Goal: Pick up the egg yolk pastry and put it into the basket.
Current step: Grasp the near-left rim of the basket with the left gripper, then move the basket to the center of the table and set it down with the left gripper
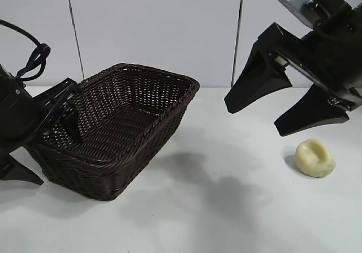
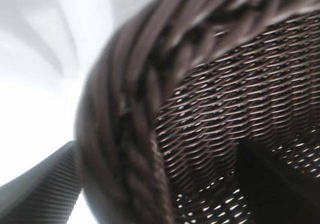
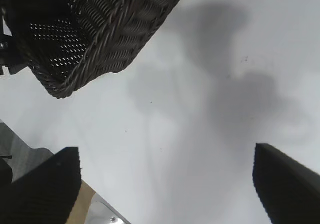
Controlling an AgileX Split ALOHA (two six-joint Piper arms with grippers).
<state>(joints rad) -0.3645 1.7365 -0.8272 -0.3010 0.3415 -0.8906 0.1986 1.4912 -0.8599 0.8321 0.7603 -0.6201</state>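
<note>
Right gripper (image 1: 266, 117) hangs with jaws released wide above the worktop (image 1: 237, 208), pastry (image 1: 315, 158) lying just below its outer jaw; left gripper (image 1: 48, 134) jaws straddle the basket (image 1: 141, 103) rim, grip unclear.

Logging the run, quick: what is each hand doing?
Left hand: straddling the basket rim, grip unclear.
Right hand: open, empty.

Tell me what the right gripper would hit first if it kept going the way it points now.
Probably the bare table. The right gripper hangs open, angled down, and its wrist view shows only white surface between the fingers. The egg yolk pastry lies just off that line; depth is uncertain.
</note>
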